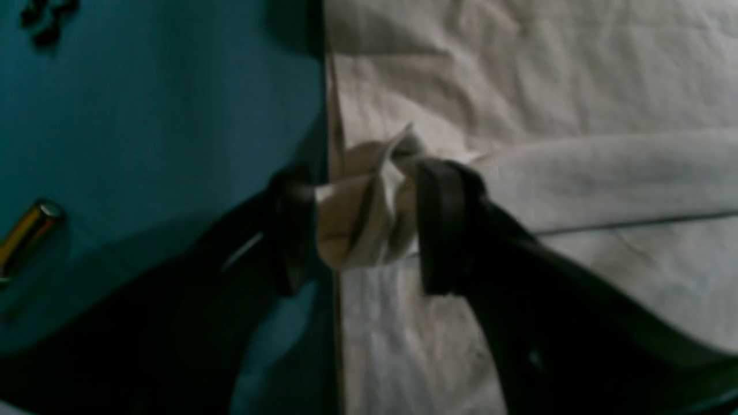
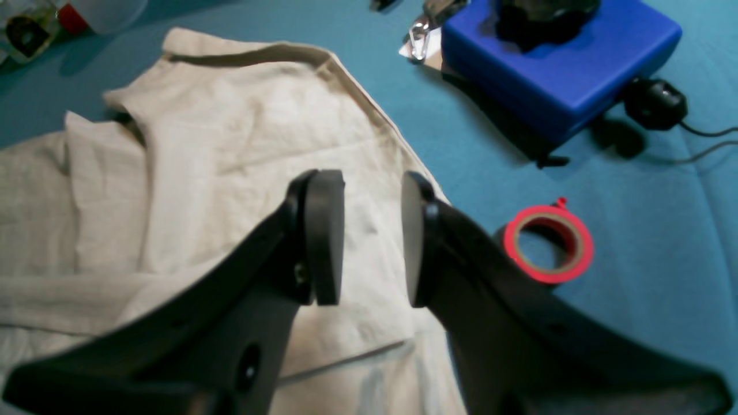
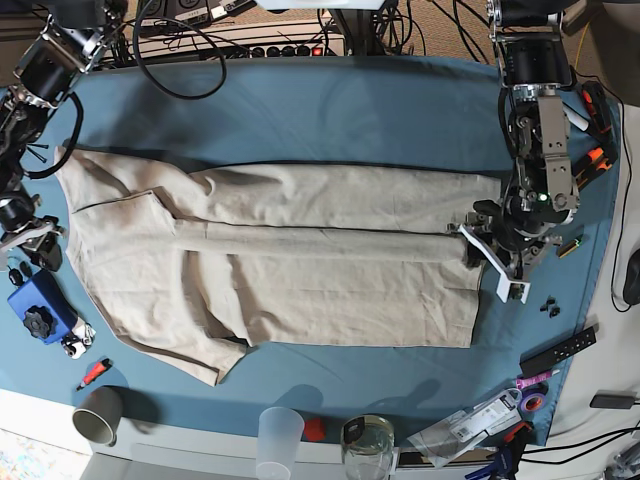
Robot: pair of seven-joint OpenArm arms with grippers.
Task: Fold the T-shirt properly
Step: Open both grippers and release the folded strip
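Claws: left one [image 1: 354, 230] spread around a bunched shirt corner, grip unclear; right one [image 2: 360, 236] parted, nothing held. T-shirt [image 3: 320, 300] mid-surface [image 3: 390, 115], reaching toward left and right edges. Probably soft, light, floppy; best pinched at the fold corners.

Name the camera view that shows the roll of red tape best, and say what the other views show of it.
The right wrist view: the red tape appears whole there, its hole visible. I can't make it out in the base or left wrist view.
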